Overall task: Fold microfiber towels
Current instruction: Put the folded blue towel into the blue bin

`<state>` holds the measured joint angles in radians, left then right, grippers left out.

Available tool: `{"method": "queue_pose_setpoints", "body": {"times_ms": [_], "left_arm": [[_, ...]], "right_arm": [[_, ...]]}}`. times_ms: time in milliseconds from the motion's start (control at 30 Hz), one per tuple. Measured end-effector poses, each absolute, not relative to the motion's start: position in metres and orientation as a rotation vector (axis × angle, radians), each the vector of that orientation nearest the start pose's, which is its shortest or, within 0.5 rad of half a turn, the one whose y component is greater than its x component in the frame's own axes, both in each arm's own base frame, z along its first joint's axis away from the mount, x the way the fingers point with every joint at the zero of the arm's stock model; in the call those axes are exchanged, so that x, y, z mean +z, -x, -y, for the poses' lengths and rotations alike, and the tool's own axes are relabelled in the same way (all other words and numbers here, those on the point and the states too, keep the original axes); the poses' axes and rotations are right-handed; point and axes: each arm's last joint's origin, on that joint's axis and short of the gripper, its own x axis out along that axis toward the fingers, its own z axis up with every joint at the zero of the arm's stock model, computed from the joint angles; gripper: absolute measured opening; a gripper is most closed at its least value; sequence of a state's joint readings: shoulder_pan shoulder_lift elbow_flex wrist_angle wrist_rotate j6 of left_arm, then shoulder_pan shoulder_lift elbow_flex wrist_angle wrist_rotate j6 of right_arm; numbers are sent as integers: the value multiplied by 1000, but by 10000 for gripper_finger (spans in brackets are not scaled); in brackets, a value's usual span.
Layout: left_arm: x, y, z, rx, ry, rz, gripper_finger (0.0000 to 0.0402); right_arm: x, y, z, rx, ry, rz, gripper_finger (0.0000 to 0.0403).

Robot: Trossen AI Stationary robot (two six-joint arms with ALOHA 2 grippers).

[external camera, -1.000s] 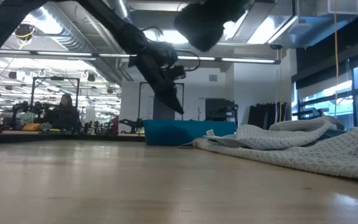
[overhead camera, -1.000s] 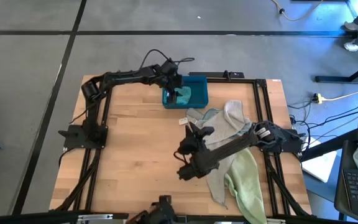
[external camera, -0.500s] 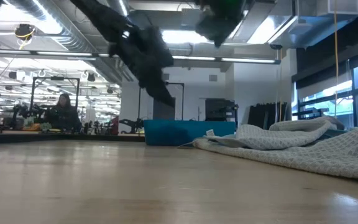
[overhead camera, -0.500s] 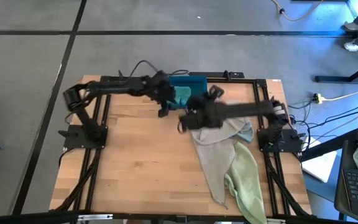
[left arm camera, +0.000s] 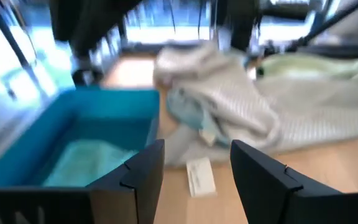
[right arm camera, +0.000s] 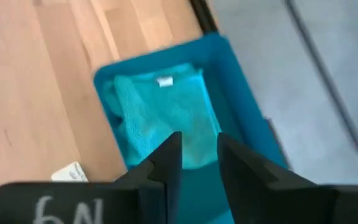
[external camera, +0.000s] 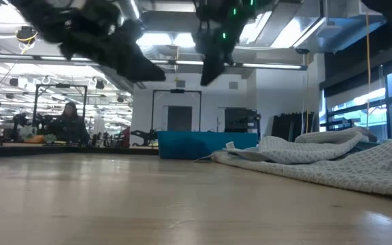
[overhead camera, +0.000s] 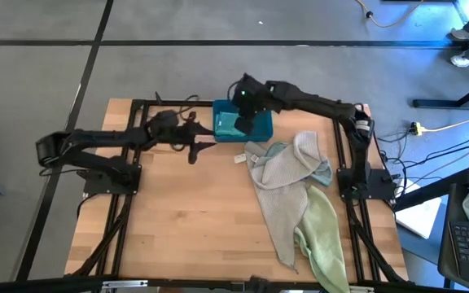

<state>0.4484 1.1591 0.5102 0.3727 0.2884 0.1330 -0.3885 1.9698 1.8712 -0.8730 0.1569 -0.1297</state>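
Observation:
A folded teal towel point(right arm camera: 166, 115) lies flat in the teal-blue bin point(overhead camera: 259, 122) at the table's far edge. My right gripper point(right arm camera: 197, 149) hangs open above the bin point(right arm camera: 241, 93), pointing down at the towel, nothing between its fingers. My left gripper point(left arm camera: 197, 149) is open and holds nothing; it hovers left of the bin point(left arm camera: 104, 118) and points at it. A loose heap of towels lies to the right: grey-beige point(overhead camera: 287, 167), pale blue point(overhead camera: 324, 172) and pale green point(overhead camera: 320, 236), with the grey-beige and pale green ones spread toward the near edge.
A small white tag point(overhead camera: 238, 157) lies on the wood between the bin and the heap. Bare wood point(overhead camera: 186, 220) takes up the table's left and near-centre. The black frame rails point(overhead camera: 137, 114) run along the table's sides.
My left gripper has drawn back from the bin toward the table's left edge and levelled out. My right gripper has swung from the near-centre, beside the heap, up and across to the far edge, and now stands over the bin. The towels have stayed where they were.

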Motion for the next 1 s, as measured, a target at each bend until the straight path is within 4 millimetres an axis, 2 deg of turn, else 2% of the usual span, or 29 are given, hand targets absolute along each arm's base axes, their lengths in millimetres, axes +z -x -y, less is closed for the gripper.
{"method": "queue_pose_setpoints", "body": {"times_ms": [67, 167, 467, 667, 867, 1000], "left_arm": [[219, -211, -90, 140, -75, -159, 176], [219, -205, -82, 113, -116, -50, 176], [231, -202, -79, 112, -193, 53, 176], [248, -206, -81, 118, -237, 111, 176], [251, -207, -81, 135, -318, 121, 176], [253, -207, -82, 154, -330, 133, 176]], "right_arm": [[286, -394, 178, -417, 3, -1057, 89], [267, -398, 187, -403, 90, -1126, 76], [241, -416, 192, -274, 94, -1089, 72], [206, -409, 206, -236, 49, -1252, 56], [194, -403, 226, -208, -29, -1241, 9], [194, -402, 231, -146, -77, -1193, 9]]}}
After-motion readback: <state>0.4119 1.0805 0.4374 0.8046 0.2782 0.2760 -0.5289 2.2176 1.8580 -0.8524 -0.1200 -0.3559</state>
